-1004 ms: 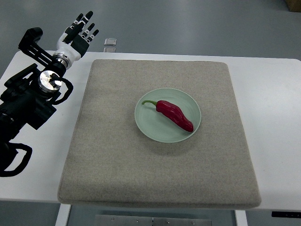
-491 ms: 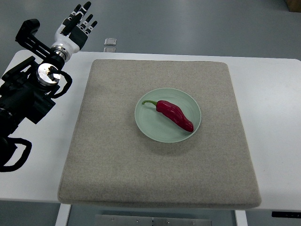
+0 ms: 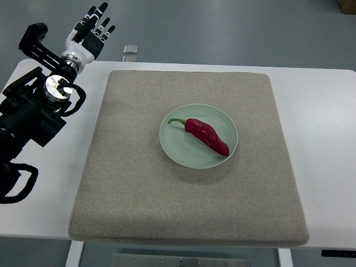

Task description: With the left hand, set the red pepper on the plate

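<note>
A red pepper (image 3: 207, 135) with a green stem lies across the pale green plate (image 3: 178, 146), which sits in the middle of a grey felt mat (image 3: 139, 194). My left hand (image 3: 93, 26) is far off at the top left, past the table's back edge, fingers spread and holding nothing. Its black arm comes in along the left edge. The right arm does not show.
The mat covers most of a white table (image 3: 325, 139). A small clear object (image 3: 130, 51) sits just behind the table's back edge, near my left hand. Grey floor lies beyond.
My left hand has drawn a little further up and to the left, away from the mat. The pepper and plate have not moved.
</note>
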